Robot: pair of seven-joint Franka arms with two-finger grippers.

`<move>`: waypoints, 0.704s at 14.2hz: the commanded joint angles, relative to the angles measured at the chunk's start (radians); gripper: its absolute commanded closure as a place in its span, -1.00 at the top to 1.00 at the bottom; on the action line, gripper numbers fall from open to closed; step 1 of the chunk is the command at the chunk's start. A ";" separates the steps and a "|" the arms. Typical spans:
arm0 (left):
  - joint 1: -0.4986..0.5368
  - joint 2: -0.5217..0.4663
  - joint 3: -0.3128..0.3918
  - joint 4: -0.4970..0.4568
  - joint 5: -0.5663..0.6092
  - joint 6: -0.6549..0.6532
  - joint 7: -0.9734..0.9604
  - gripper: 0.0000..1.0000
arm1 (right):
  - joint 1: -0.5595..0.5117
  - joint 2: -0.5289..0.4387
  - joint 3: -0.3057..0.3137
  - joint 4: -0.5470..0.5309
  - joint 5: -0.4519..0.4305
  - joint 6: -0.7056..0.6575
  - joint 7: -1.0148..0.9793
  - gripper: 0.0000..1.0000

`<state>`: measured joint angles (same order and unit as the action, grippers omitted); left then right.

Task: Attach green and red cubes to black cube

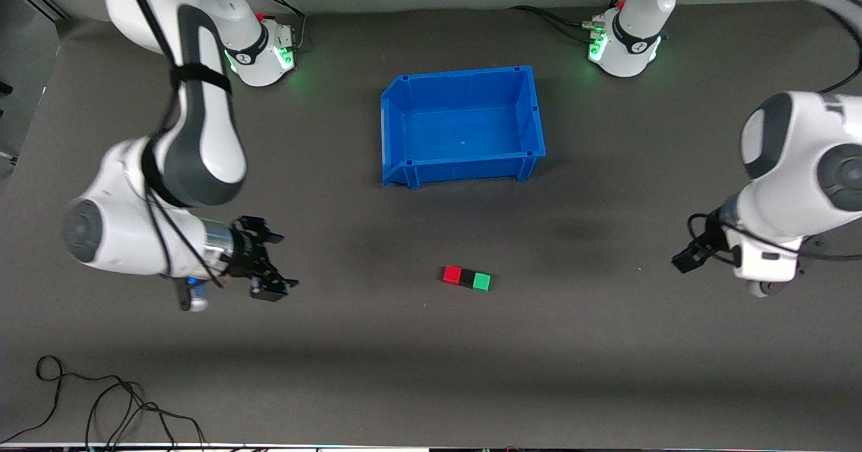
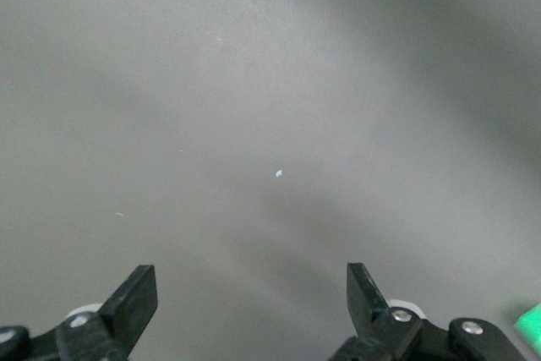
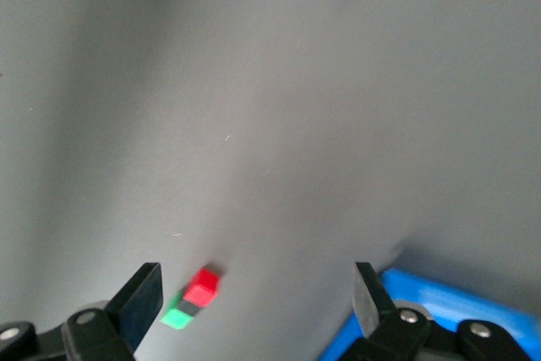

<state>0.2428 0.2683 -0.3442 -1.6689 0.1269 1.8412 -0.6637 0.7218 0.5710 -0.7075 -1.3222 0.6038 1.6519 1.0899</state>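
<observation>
Cables (image 1: pixel 101 405) are trailing along the grey table's (image 1: pixel 606 344) near edge. Farther in, the red cube (image 1: pixel 452 275), black cube (image 1: pixel 467 278) and green cube (image 1: pixel 481 281) are sitting joined in a matte row, nearer than the blue bin (image 1: pixel 465 125). Both grippers are hanging well apart from them, spread wide, gripping nothing: the right gripper (image 1: pixel 269 263) toward its arm's end, the left gripper (image 1: pixel 687 258) toward the other.

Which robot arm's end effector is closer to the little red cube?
The right end effector, open, is closer, toward the right arm's end of the table from the red cube. The left end effector, also open, waits farther off, past the green cube.
</observation>
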 commanded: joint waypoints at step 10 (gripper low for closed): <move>0.122 -0.116 -0.004 0.126 -0.046 -0.181 0.604 1.00 | -0.177 -0.417 0.069 -0.184 -0.429 -0.058 -0.698 1.00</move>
<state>0.3752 0.1621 -0.3506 -1.5367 0.0532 1.6518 -0.0145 0.6223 0.2177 -0.7023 -1.4624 0.2132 1.5857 0.5367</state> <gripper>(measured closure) 0.000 0.000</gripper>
